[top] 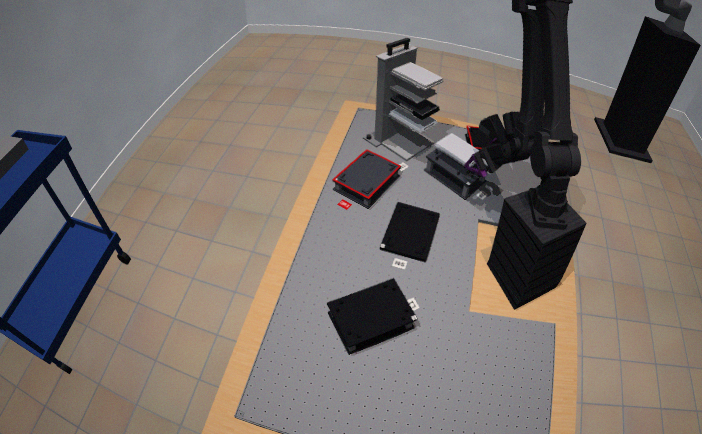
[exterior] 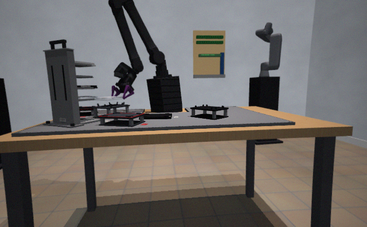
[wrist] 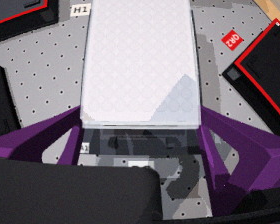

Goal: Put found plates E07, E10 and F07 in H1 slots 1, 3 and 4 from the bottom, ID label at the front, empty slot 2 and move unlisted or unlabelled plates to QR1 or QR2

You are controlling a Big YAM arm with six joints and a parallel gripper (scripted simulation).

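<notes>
My gripper [top: 475, 163] [exterior: 122, 92] [wrist: 140, 112] is shut on the near short end of a white plate [top: 452, 146] [exterior: 103, 98] [wrist: 138, 56], one purple finger on each long side. The plate hangs level a little above the black landing nest, in front of the grey plate hotel H1 [top: 388, 97] [exterior: 62, 84]. In H1 a white plate [top: 417, 75] lies on the top shelf, a black plate [top: 416, 107] [exterior: 87, 87] lower down and a light plate [top: 410, 119] on the bottom shelf. No ID label can be read on any plate.
A red-edged quarantine nest [top: 367, 173] [exterior: 121, 115] stands left of the landing nest, a second one [top: 471, 133] [wrist: 264, 63] behind the arm. A flat black nest [top: 410, 230] and a raised black nest [top: 371, 315] [exterior: 209, 108] lie nearer. The arm's black pedestal [top: 537, 248] stands right.
</notes>
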